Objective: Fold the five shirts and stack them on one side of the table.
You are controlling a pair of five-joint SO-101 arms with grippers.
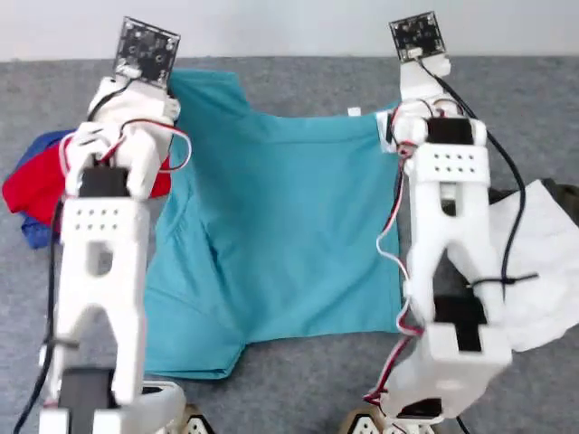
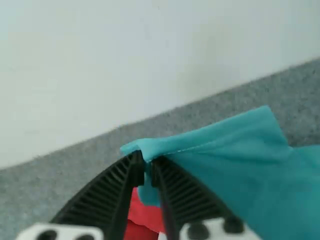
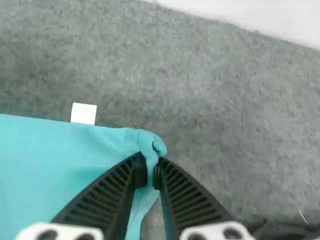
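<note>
The teal shirt is spread on the grey table. Its far edge is held at both corners by the left gripper and the right gripper, each closed on the cloth. A red shirt and a white shirt are laid at the sides.

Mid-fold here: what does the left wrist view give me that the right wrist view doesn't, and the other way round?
Left wrist, not right: red cloth beneath the left tool. Right wrist, not left: a small white square tag at the edge of the teal fabric shirt, near the right tool. Shared: each tool is shut on a pinch of that shirt's edge, over the grey felt-like table covering, with a pale wall behind.
</note>
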